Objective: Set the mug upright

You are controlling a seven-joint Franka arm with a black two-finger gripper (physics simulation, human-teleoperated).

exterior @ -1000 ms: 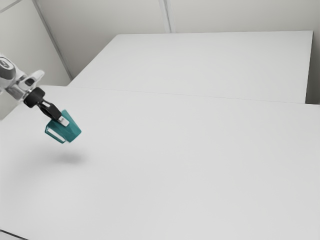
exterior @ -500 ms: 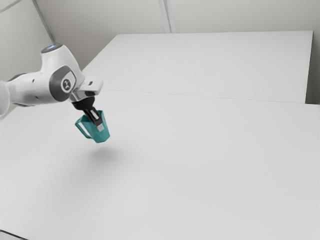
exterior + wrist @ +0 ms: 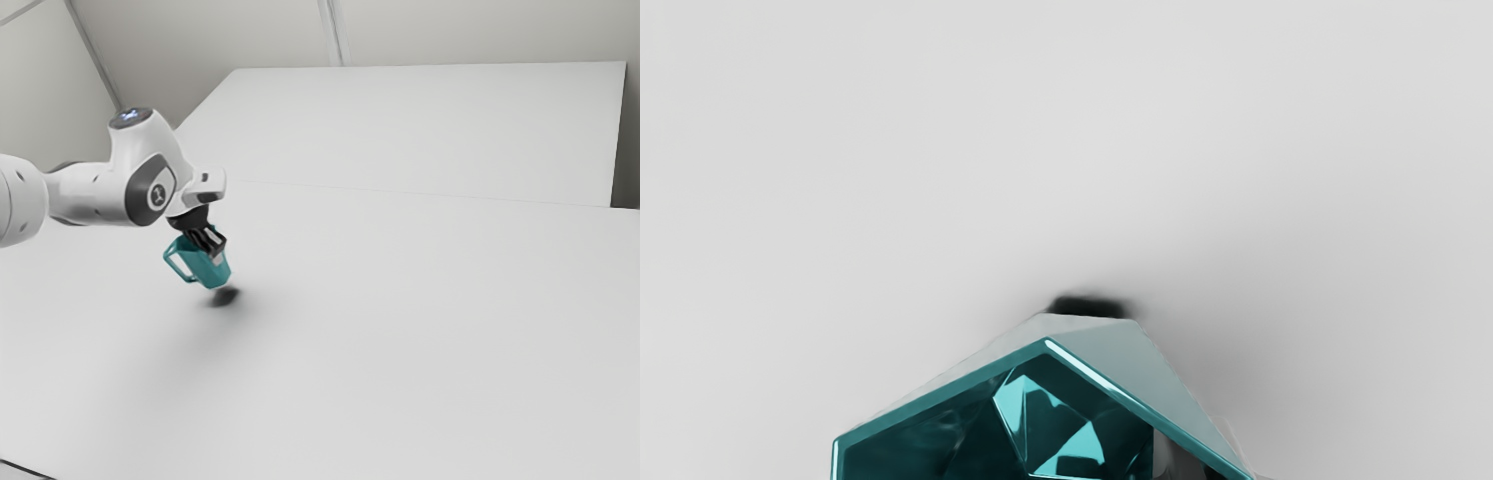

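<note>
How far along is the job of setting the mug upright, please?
The grasp looks done: the gripper is shut on the mug. In hand is the righting: the mug is held above the table, mouth upward but body tilted, with a dark shadow close below it. Left to do, it seems: level it, rest its base on the table and let go.

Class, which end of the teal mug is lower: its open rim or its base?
The base, beside the dark shadow; the open rim is nearer the hand.
</note>
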